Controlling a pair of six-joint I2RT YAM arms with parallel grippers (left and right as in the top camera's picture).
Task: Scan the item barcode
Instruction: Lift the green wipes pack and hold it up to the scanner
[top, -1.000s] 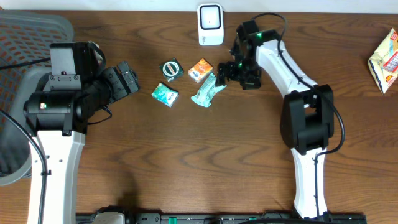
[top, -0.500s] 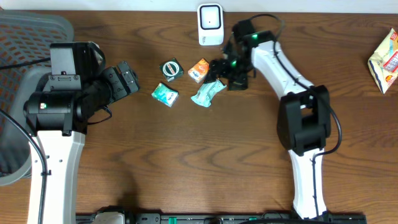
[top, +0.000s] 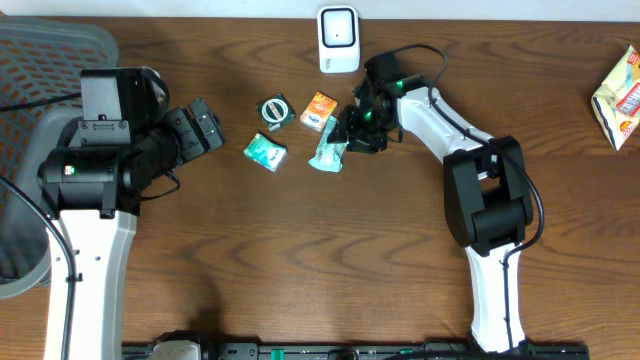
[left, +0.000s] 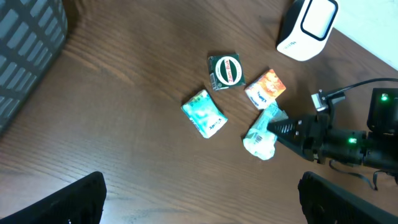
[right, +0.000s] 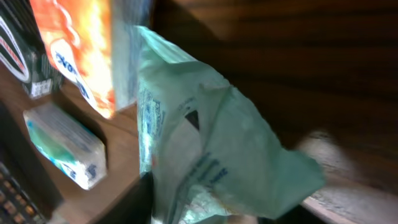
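Overhead, the right tool (top: 347, 132) has the mint pouch (top: 325, 156) end between its jaws; I cannot tell whether they have clamped. A thin corner pinch could slip on lifting, or nudge the orange box (top: 321, 111) just beside the tool.

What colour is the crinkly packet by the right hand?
The packet is pale mint green; clearest in the right wrist view.

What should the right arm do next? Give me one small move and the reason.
Probably lift the pale green packet straight up a little. The right gripper appears pinched on its end, but the packet lies on the table close to the orange packet, and the scanner stands farther back.
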